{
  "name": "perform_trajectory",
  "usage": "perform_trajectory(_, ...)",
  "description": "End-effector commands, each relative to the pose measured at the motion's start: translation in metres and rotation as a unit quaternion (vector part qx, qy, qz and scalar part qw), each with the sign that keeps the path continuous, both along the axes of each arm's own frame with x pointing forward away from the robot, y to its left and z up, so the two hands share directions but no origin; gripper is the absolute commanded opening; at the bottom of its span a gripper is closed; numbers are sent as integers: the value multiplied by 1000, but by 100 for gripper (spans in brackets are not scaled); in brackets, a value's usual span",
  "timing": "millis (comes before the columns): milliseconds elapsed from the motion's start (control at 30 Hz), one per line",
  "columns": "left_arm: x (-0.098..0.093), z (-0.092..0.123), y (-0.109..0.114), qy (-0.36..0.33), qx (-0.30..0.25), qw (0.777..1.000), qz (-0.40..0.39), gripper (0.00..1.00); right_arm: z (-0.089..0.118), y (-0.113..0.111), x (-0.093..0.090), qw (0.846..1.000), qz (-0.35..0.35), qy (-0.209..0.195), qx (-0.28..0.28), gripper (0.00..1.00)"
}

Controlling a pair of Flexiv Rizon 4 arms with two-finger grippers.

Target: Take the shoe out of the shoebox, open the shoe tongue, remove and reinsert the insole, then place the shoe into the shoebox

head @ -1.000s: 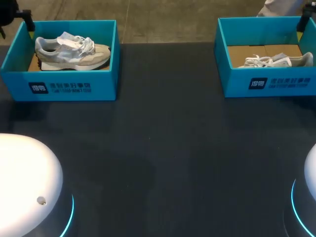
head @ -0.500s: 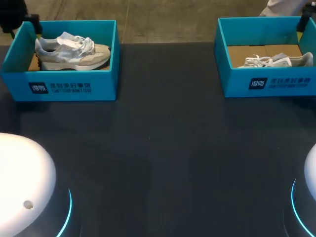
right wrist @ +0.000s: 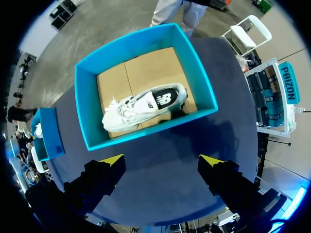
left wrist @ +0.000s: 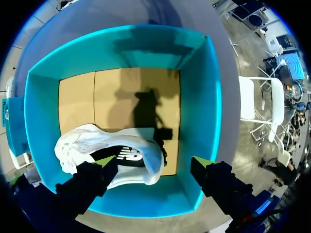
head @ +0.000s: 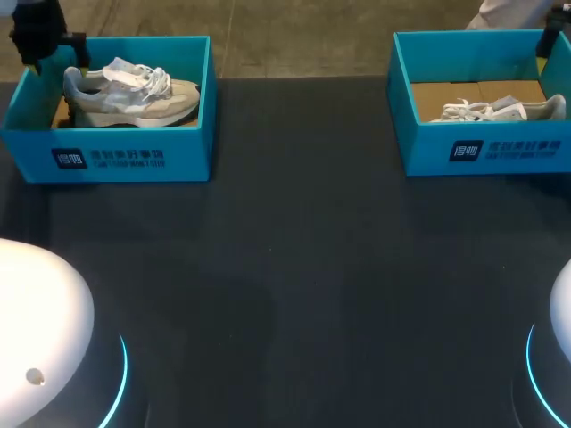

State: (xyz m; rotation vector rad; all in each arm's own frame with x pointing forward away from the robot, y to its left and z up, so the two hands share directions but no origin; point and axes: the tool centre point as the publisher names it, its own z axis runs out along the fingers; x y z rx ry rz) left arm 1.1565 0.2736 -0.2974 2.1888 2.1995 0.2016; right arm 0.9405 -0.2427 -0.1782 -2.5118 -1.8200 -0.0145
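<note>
A grey and white sneaker (head: 134,89) lies in the left blue shoebox (head: 134,156) at the table's back left. My left gripper (head: 40,36) hangs over that box's left end. In the left wrist view my left gripper (left wrist: 153,162) is open above the box (left wrist: 209,102). One finger is over the sneaker's heel (left wrist: 107,145), the other over the box wall. A white sneaker (head: 500,111) lies in the right blue shoebox (head: 482,152). My right gripper (right wrist: 163,160) is open, high above the table in front of that box (right wrist: 90,102), holding nothing.
Dark table surface (head: 294,267) stretches between the two boxes and the front edge. My arms' white bases (head: 36,330) stand at the front corners. Brown cardboard lines each box floor (left wrist: 121,92).
My left gripper has moved right, from outside the left box's corner to above its heel end. The right arm and both shoes have stayed put.
</note>
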Motion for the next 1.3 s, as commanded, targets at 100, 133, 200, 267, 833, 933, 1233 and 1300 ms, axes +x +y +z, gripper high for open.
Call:
perform_trajectory(100,18,-15,3,17,-6,1000,8,100,0,0,0,1000,-1,0,-1,100)
perform_trajectory(133,19,-16,3,18,-7,1000,10,100,0,0,0,1000,-1,0,-1,100)
perform_trajectory(200,19,-19,3,22,-8,1000,12,100,0,0,0,1000,-1,0,-1,100)
perform_trajectory(267,21,-21,3,24,-10,1000,13,100,0,0,0,1000,-1,0,-1,100)
perform_trajectory(833,22,-48,-1,42,-4,999,19,98,0,0,0,1000,-1,0,-1,100)
perform_trajectory(933,23,-51,0,44,-5,999,22,98,0,0,0,1000,-1,0,-1,100)
perform_trajectory(1233,27,-63,-2,49,3,999,22,94,0,0,0,1000,-1,0,-1,100)
perform_trajectory(1300,28,-65,-1,50,4,998,23,91,0,0,0,1000,-1,0,-1,100)
